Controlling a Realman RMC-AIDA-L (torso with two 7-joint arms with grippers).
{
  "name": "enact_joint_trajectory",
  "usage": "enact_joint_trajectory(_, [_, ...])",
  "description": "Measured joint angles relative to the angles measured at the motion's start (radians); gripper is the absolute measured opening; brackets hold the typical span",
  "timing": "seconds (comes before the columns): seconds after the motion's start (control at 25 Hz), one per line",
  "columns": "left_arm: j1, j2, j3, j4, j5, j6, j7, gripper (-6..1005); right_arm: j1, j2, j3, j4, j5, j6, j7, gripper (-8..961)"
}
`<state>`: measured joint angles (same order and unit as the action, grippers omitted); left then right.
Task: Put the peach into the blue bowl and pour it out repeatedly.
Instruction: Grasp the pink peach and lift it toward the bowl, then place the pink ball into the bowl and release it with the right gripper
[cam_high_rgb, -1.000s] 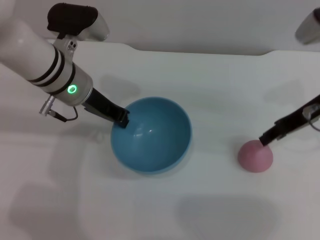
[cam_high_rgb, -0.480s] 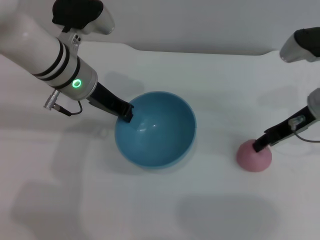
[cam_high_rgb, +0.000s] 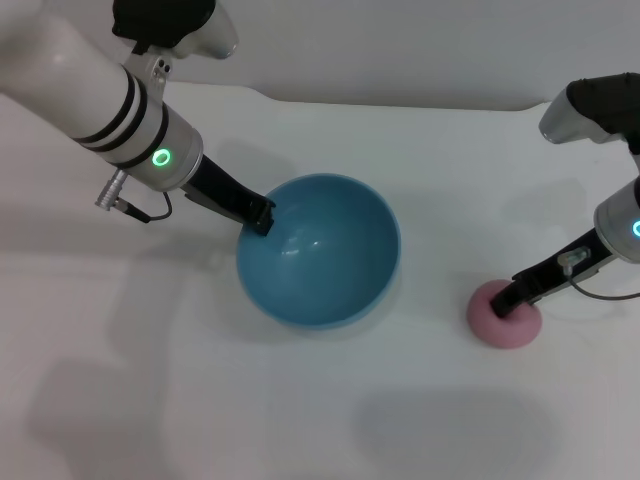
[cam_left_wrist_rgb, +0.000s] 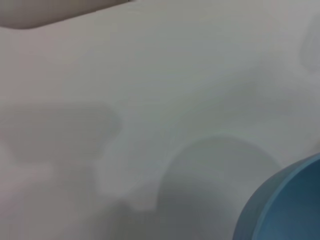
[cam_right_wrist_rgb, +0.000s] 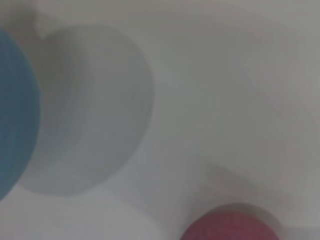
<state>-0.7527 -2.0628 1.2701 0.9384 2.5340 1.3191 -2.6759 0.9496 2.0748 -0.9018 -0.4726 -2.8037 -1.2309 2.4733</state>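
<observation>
The light-blue bowl (cam_high_rgb: 325, 260) stands upright and empty at the middle of the white table (cam_high_rgb: 320, 420). My left gripper (cam_high_rgb: 262, 216) is shut on its rim on the left side. The left wrist view catches only an edge of the bowl (cam_left_wrist_rgb: 287, 207). To the right of the bowl, the pink peach (cam_high_rgb: 497, 328) rests on the table. My right gripper (cam_high_rgb: 506, 303) sits on the peach's top, reaching in from the right. The right wrist view holds the peach (cam_right_wrist_rgb: 230, 227) at its edge, with the bowl (cam_right_wrist_rgb: 15, 115) farther off.
The table's back edge (cam_high_rgb: 400, 105) runs behind both arms. Apart from the bowl and the peach, only shadows lie on the tabletop.
The left gripper has carried the bowl a little to the right and back. The right gripper has come down and left onto the peach, which has shifted slightly left.
</observation>
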Motion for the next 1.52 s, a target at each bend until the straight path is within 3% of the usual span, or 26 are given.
enact_joint_trajectory(0.24, [-0.012,0.000,0.000,0.000,0.000,0.000,0.002,0,-0.015,-0.001,-0.029,-0.006,0.003,0.025,-0.025,367])
enact_joint_trajectory(0.44, [-0.022,0.000,0.000,0.002,0.000,-0.001,0.002,-1,-0.048,-0.005,-0.027,-0.027,0.106,0.025,-0.107,281])
enact_joint_trajectory(0.64, [-0.031,-0.001,0.002,0.002,0.000,-0.002,-0.001,-1,-0.122,-0.007,-0.023,-0.137,0.199,0.009,-0.141,83])
enact_joint_trajectory(1.0, [-0.049,-0.009,0.057,-0.004,0.000,-0.008,-0.026,0,-0.288,-0.044,-0.021,-0.462,0.444,-0.028,-0.157,42])
enact_joint_trajectory(1.2, [-0.067,-0.013,0.187,-0.005,-0.026,-0.055,-0.109,0,-0.288,-0.048,-0.027,-0.550,0.565,-0.129,-0.235,42])
enact_joint_trajectory(1.4, [-0.084,-0.014,0.299,-0.006,-0.105,-0.089,-0.167,-1,-0.249,-0.033,-0.055,-0.587,0.575,-0.241,-0.247,42])
enact_joint_trajectory(1.52, [-0.084,-0.014,0.318,-0.008,-0.110,-0.103,-0.181,-1,-0.241,-0.021,-0.073,-0.609,0.578,-0.271,-0.253,42])
